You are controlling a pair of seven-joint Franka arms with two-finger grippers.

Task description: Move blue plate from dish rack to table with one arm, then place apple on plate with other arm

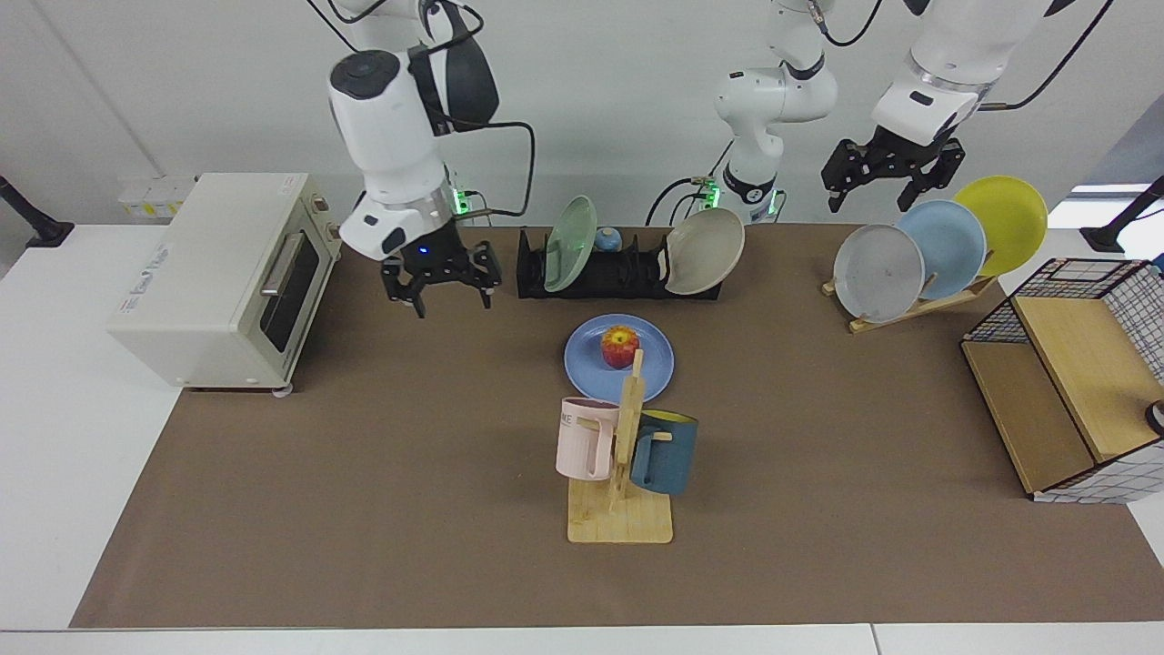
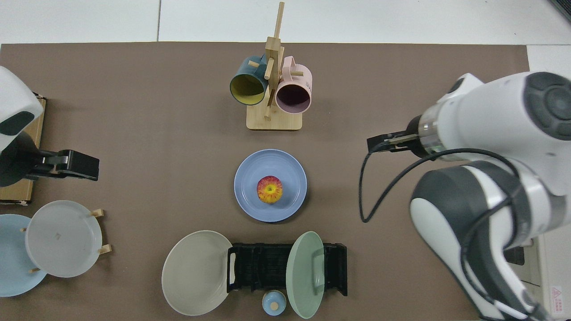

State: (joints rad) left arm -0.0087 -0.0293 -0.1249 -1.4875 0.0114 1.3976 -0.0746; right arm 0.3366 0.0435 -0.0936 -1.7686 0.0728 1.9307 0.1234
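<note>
The apple point(image 1: 619, 347), smooth and likely to roll, is sitting on the blue plate point(image 1: 582, 364); both hands, the right hand point(image 1: 440, 289) and the left hand point(image 1: 891, 183), are hanging spread and empty.

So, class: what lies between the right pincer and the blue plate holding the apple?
Nothing: in the facing view only bare brown mat separates the right pincer, hovering open beside the toaster oven, from the blue plate with the apple.
</note>
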